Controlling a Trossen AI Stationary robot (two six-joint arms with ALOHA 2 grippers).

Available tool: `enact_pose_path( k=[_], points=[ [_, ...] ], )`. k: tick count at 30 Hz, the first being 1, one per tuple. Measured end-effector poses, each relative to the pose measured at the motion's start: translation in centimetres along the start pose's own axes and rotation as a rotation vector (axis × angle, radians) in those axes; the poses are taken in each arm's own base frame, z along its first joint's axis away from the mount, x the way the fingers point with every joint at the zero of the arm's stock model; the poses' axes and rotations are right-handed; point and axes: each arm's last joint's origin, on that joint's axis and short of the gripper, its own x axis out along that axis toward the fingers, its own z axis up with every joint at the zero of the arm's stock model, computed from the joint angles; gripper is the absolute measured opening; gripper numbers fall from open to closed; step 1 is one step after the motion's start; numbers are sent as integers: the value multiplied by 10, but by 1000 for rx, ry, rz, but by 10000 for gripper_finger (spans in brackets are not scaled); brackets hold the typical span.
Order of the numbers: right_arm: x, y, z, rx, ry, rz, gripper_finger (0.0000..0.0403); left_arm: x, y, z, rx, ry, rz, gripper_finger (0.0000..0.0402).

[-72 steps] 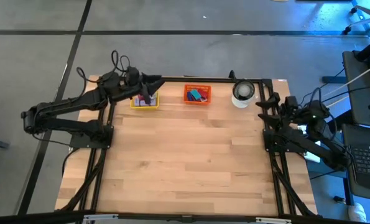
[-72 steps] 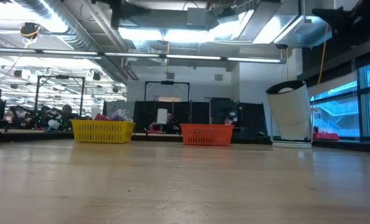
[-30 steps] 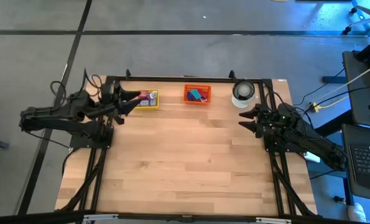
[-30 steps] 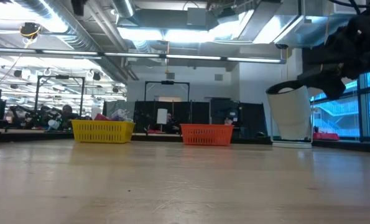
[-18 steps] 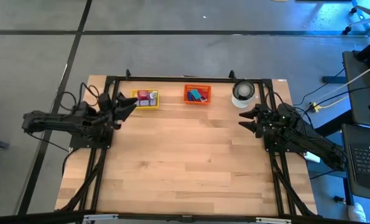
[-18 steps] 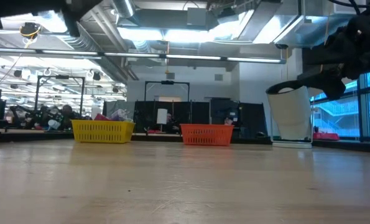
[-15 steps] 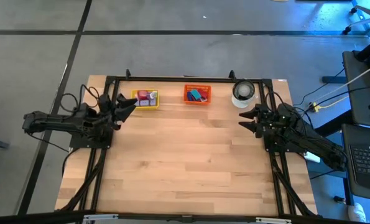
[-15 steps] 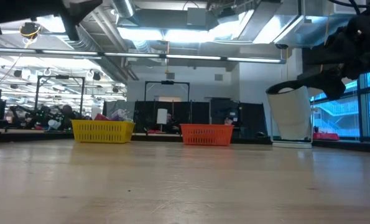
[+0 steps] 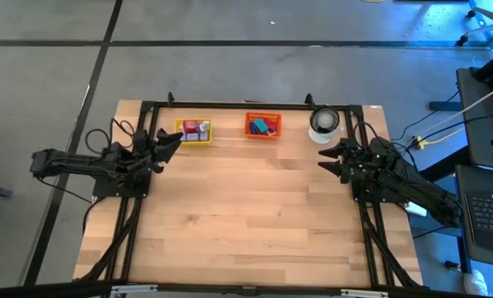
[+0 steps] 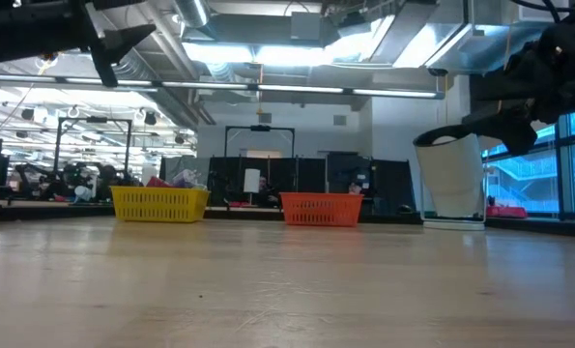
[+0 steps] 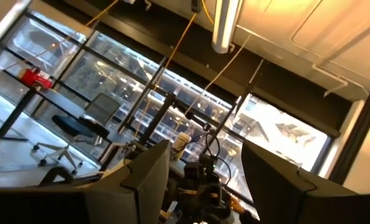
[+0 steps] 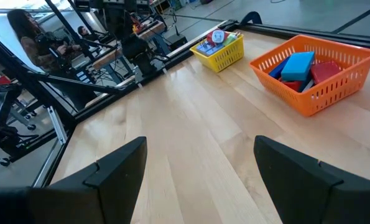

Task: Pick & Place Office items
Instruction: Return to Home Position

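Office items (image 9: 261,126) lie sorted in the yellow tray (image 9: 193,141) and the orange tray (image 9: 263,136) at the far edge of the tabletop (image 9: 246,215), so the left gripper (image 9: 175,141) and right gripper (image 9: 322,157) hang at its sides, fingers apart and empty, I judge because nothing is left to pick.

you have a wooden table (image 9: 246,223) with three containers along its far edge: a yellow tray (image 9: 195,141) toward the left, an orange tray (image 9: 263,136) near the middle, and a white round container (image 9: 320,136) with a dark rim toward the right, each apart from the next. beyond the table you can see a person (image 12: 29,34) and an office chair (image 11: 79,124).
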Motion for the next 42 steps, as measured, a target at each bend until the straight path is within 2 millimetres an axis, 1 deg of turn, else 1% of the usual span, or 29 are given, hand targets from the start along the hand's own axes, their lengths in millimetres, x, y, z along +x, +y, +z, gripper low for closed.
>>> enact_pose_path(
  k=[4, 8, 15, 42],
  points=[
    [0, 0, 0, 0, 0, 0, 299, -5, 6, -5, -7, -24, 26, 196],
    [0, 0, 0, -2, 0, 0, 299, -5, 7, -6, -6, -26, 59, 196],
    [0, 0, 0, -2, 0, 0, 299, -5, 7, -7, 47, -22, 71, 196],
    [0, 0, 0, 0, -1, 0, 299, -5, 7, -7, 49, -21, 68, 196]
  ],
)
